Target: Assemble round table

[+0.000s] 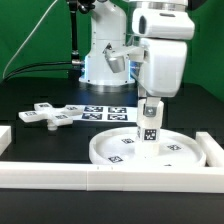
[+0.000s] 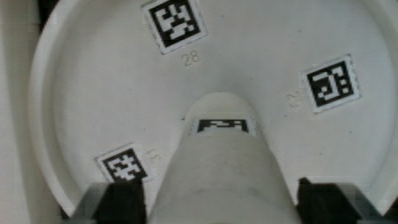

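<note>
The large rimmed round disc (image 1: 150,150) lies flat on the black table at the front, with several tags on it; it fills the wrist view (image 2: 107,90). My gripper (image 1: 150,115) is shut on the short cylinder post (image 1: 150,125) and holds it upright over the middle of the disc, its lower end at or just above the disc's surface. In the wrist view the post (image 2: 222,160) runs between my two dark fingers (image 2: 111,200), which press its sides. The four-armed cross piece (image 1: 45,115) lies on the table at the exterior view's left.
The marker board (image 1: 105,113) lies behind the disc. A long white rail (image 1: 110,178) runs along the front, with a side rail (image 1: 212,150) at the exterior view's right. The robot base (image 1: 105,60) stands at the back.
</note>
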Action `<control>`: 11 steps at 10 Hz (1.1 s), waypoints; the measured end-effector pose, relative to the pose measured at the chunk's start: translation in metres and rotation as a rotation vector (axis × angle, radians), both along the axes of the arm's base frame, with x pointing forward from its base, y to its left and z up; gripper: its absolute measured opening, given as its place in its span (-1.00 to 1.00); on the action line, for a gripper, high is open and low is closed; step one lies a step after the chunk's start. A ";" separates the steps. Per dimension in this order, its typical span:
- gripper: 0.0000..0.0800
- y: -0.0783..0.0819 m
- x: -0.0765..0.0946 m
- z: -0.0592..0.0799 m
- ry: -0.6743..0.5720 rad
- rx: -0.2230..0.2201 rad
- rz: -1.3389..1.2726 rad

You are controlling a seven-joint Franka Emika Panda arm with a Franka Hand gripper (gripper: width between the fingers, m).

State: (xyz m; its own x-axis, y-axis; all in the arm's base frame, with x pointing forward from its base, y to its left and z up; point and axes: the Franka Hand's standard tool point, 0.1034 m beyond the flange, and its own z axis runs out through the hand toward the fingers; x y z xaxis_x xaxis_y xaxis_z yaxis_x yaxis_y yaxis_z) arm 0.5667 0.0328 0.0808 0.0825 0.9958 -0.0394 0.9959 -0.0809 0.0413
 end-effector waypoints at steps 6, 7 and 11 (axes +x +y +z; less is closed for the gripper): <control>0.03 0.000 -0.003 0.000 0.005 0.009 -0.604; 0.03 0.001 -0.003 0.000 0.002 0.010 -0.668; 0.03 0.002 -0.004 0.000 0.003 0.044 -1.050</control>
State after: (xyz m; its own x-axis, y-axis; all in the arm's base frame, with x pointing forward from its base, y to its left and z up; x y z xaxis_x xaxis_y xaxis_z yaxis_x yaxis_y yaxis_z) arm 0.5622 0.0345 0.0808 0.9053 0.4247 -0.0070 0.4247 -0.9052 0.0148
